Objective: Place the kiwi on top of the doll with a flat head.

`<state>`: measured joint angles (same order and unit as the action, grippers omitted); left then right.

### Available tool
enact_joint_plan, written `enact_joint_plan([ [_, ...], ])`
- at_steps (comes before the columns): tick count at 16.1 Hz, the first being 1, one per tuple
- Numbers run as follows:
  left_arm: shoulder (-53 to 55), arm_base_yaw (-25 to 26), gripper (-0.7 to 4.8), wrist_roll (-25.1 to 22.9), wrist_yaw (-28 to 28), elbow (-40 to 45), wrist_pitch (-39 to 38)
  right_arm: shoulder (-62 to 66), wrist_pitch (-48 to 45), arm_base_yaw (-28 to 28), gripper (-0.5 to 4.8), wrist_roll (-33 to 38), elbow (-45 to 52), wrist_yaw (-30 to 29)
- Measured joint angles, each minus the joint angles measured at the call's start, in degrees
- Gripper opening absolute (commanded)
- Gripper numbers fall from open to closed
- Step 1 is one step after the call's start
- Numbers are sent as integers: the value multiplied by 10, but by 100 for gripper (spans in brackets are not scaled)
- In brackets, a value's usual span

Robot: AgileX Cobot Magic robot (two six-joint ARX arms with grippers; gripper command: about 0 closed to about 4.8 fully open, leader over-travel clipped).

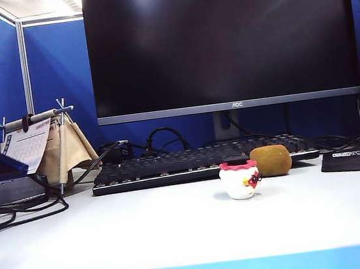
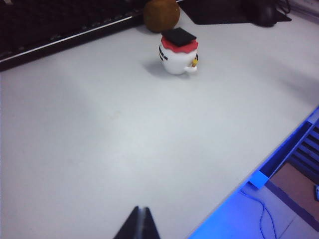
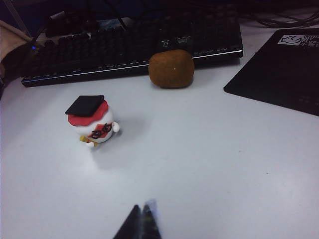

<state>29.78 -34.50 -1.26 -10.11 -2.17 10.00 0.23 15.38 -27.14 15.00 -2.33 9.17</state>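
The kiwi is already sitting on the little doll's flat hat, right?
No. The kiwi lies on the table by the keyboard, apart from the doll. Its flat black hat is bare, as the right wrist view shows.

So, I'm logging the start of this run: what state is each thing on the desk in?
Brown fuzzy oval kiwi: on the white desk, against the black keyboard, not held.
Small white flat-headed doll: upright, top bare.
Black monitor: screen dark.
Left gripper: shut, empty.
Right gripper: shut, empty.
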Motion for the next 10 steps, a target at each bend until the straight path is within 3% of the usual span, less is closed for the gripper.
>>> enact_joint_plan([
  [10,1,0,-5,17,-10,-11,-9,0,0,0,0,0,0,0],
])
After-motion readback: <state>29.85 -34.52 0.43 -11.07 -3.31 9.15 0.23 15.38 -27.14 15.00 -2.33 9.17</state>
